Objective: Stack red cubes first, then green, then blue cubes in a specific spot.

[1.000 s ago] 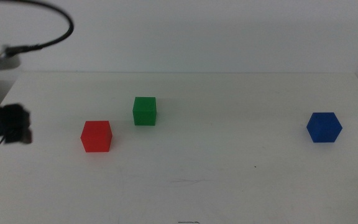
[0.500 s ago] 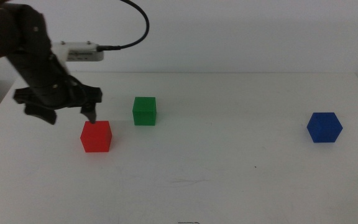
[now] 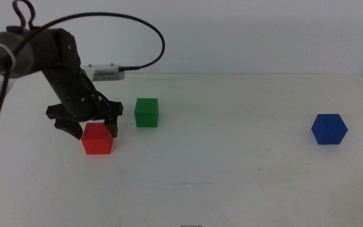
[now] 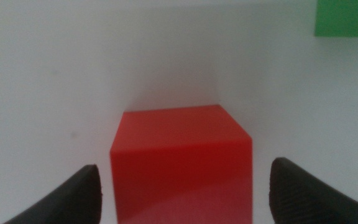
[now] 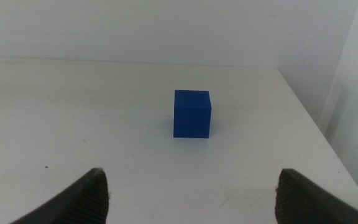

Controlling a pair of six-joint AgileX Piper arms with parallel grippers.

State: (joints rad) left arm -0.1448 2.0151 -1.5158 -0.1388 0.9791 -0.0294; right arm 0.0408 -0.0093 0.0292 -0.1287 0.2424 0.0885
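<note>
Left pincer arrives at the red cube

The left pincer (image 3: 93,126) has come lower, and its open jaws now straddle the red cube (image 3: 97,138).

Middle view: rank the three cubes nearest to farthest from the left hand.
1. Small matte red cube, directly under the left hand, between its open jaws.
2. Small matte green cube, just right of the hand and slightly behind.
3. Small matte blue cube, far across at the table's right side.
</note>
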